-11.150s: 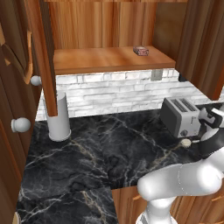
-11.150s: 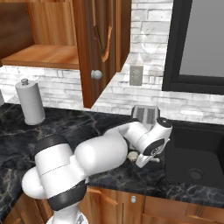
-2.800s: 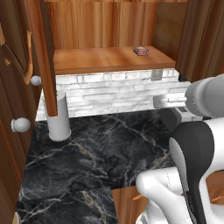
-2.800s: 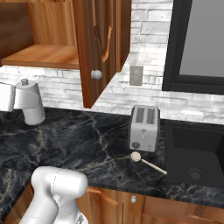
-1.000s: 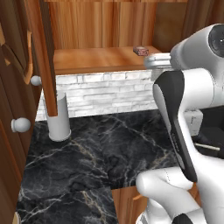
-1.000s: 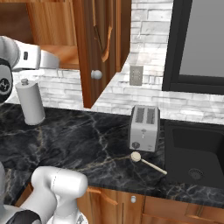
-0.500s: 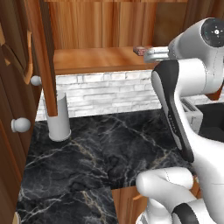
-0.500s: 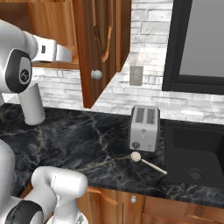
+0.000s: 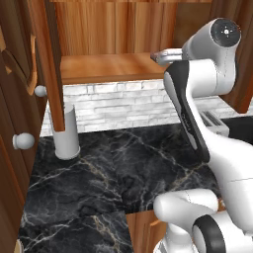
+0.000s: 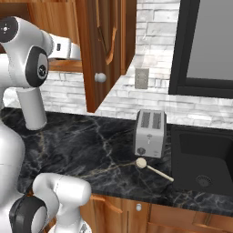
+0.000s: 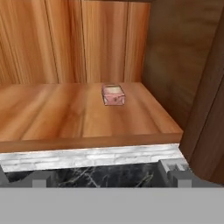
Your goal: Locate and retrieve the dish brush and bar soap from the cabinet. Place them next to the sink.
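The bar soap, a small pink block, lies on the plank shelf of the wood cabinet, toward its right back. My gripper is open and empty. It hovers in front of the shelf's front edge, well short of the soap. In the left base view the gripper reaches over the shelf's right end, and my arm hides the soap there. The cream dish brush lies on the dark counter between the toaster and the black sink.
A silver toaster stands left of the sink. A grey cylinder stands on the marble counter under the shelf. Open cabinet doors with round knobs hang at both sides of the shelf. A dark side wall bounds the shelf on the right.
My hand has risen and shifted slightly left, closer to the shelf's right end. The jaws have stayed open. The brush and soap have not moved.
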Robot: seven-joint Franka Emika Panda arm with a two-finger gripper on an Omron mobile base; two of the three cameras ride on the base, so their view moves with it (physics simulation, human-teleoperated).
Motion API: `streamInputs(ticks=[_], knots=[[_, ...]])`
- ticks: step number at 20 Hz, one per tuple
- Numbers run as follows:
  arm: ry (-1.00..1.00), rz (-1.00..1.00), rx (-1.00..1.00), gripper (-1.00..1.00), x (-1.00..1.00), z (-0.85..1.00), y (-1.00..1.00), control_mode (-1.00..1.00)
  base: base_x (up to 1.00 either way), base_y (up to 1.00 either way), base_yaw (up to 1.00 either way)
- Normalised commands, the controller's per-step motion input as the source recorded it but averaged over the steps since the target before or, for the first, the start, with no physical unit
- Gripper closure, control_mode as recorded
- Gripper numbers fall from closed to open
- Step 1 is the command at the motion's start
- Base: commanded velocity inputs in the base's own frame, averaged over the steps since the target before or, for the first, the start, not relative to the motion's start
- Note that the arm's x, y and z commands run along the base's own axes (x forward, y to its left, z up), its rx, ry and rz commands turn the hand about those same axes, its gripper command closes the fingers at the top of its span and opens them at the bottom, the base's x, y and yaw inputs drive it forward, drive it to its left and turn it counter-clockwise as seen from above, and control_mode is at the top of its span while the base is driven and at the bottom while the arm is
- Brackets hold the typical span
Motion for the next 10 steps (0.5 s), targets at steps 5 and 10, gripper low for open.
streamInputs(ticks=[5,10], knots=[[0.02,-0.01,0.00,-1.00,0.55,-0.01,-0.04,-1.00,0.00,0.00,0.00],[0.02,-0.03,0.00,-1.00,0.56,-0.06,-0.02,-1.00,0.00,0.00,0.00]])
